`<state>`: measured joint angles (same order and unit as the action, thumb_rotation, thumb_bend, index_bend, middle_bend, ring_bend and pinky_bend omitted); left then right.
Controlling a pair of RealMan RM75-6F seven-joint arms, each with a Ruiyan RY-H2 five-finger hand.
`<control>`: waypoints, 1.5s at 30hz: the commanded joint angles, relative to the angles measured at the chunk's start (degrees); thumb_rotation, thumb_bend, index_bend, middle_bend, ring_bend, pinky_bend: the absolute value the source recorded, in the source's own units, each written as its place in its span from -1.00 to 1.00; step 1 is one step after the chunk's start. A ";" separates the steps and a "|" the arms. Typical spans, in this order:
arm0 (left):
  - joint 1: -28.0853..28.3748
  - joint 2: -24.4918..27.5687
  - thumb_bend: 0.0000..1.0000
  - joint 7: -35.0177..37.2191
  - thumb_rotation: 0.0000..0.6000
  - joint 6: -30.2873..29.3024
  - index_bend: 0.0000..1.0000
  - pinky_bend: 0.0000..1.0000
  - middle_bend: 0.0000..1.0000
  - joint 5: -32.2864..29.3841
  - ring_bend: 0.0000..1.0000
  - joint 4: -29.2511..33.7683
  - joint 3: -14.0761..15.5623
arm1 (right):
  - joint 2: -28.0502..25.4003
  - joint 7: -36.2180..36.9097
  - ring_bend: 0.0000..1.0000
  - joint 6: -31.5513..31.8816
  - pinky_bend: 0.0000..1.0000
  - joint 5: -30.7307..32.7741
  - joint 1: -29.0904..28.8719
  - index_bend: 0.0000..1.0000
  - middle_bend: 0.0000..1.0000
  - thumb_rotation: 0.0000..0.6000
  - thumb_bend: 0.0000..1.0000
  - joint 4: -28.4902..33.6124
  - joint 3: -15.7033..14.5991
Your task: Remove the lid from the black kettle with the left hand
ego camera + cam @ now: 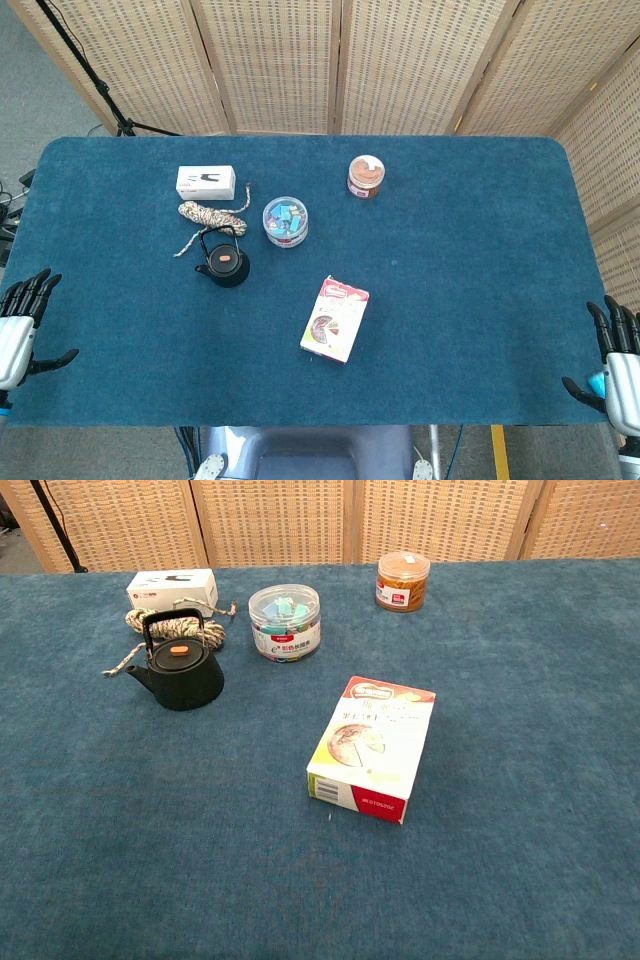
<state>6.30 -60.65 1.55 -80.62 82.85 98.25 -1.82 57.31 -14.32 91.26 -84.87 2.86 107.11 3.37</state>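
Black kettle (182,672): squat, handle upright, lid (179,656) on, orange knob. Left hand (22,322) empty, fingers spread.

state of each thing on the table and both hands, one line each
black kettle: upright, lid on, handle raised
clear tub: upright, lidded
brown jar: upright, lidded
pink box: lying flat, closed
white box: closed
rope: coiled, loose ends
left hand: open, fingers apart
right hand: open
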 commanded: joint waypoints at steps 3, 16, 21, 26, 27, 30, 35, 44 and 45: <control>0.09 -0.04 -0.79 -0.10 1.00 0.22 -1.00 -1.00 -1.00 -0.18 -1.00 -0.05 -0.03 | 0.03 -0.05 -1.00 -0.07 -1.00 0.06 -0.04 -1.00 -1.00 1.00 -1.00 0.00 0.01; 4.04 -0.63 -0.80 0.23 1.00 5.21 -1.00 -1.00 -1.00 -0.08 -1.00 1.88 -1.25 | -0.07 0.17 -1.00 -0.35 -1.00 0.53 -0.14 -1.00 -1.00 1.00 -1.00 -0.04 0.13; 9.57 -1.05 -0.78 -5.44 1.00 9.92 -0.78 -1.00 -1.00 -3.82 -1.00 5.39 -5.47 | 0.05 0.26 -1.00 -1.16 -1.00 1.80 -0.61 -1.00 -1.00 1.00 -1.00 -0.15 0.63; 15.95 -5.28 -0.54 -12.31 1.00 15.04 -0.39 -1.00 -1.00 -10.86 -1.00 4.98 -9.82 | 0.18 0.16 -1.00 -2.03 -1.00 3.21 -1.06 -1.00 -1.00 1.00 -1.00 -0.29 1.06; 17.71 -6.98 -0.50 -14.01 1.00 16.51 -0.33 -1.00 -1.00 -13.15 -1.00 4.17 -10.71 | 0.21 0.12 -1.00 -2.28 -1.00 3.63 -1.18 -1.00 -1.00 1.00 -1.00 -0.35 1.18; 21.45 -11.04 -0.38 -18.39 1.00 19.05 -0.23 -1.00 -1.00 -18.79 -1.00 1.95 -12.27 | 0.24 0.08 -1.00 -2.81 -1.00 4.57 -1.45 -1.00 -1.00 1.00 -1.00 -0.48 1.43; 27.02 -18.15 -0.30 -25.86 1.00 20.31 -0.19 -1.00 -1.00 -29.19 -1.00 -2.05 -14.51 | 0.35 -0.02 -1.00 -4.00 -1.00 6.81 -2.09 -1.00 -1.00 1.00 -1.00 -0.80 2.14; 33.13 -24.64 -0.28 -33.61 1.00 19.37 -0.15 -1.00 -1.00 -39.80 -1.00 -7.24 -16.01 | 0.35 0.19 -1.00 -5.62 -1.00 9.42 -2.97 -1.00 -1.00 1.00 -1.00 -1.32 2.82; 33.47 -24.91 -0.28 -34.05 1.00 19.19 -0.14 -1.00 -1.00 -40.42 -1.00 -7.41 -16.03 | 0.32 0.26 -1.00 -5.73 -1.00 9.57 -3.03 -1.00 -1.00 1.00 -1.00 -1.34 2.86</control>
<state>39.04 -84.89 -31.84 -61.24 43.30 91.29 -17.58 57.64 -14.10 85.56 -75.33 -0.13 105.79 6.20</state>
